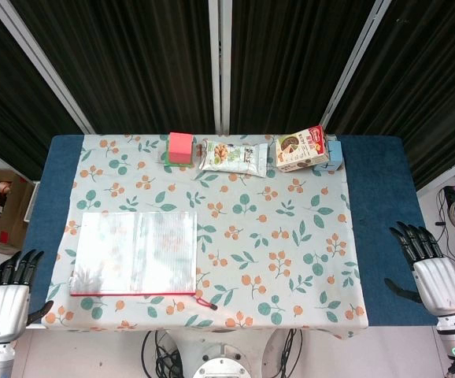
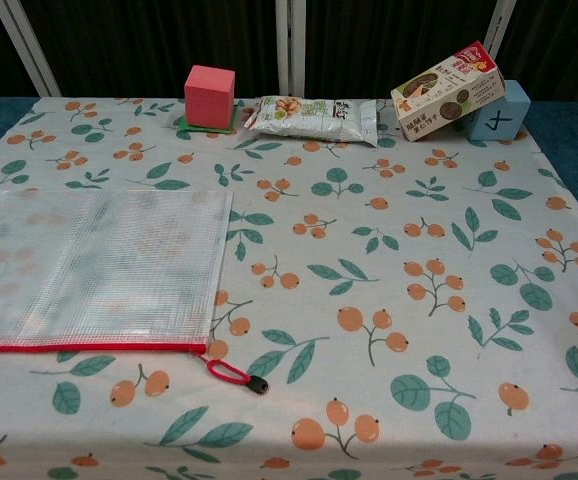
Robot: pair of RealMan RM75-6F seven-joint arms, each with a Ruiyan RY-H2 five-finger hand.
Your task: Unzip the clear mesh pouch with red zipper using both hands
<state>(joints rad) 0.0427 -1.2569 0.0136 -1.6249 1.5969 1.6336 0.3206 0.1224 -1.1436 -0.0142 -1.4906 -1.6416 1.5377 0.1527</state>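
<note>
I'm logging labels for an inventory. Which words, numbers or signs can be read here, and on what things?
"X"-like black mark: on the front of the blue block, the one sign I can make out.
Snack box: red brand logo and small print, too blurred to read.
Green-and-white snack packet: print too small to read.
Pink cube, mesh pouch: no text seen.
</note>
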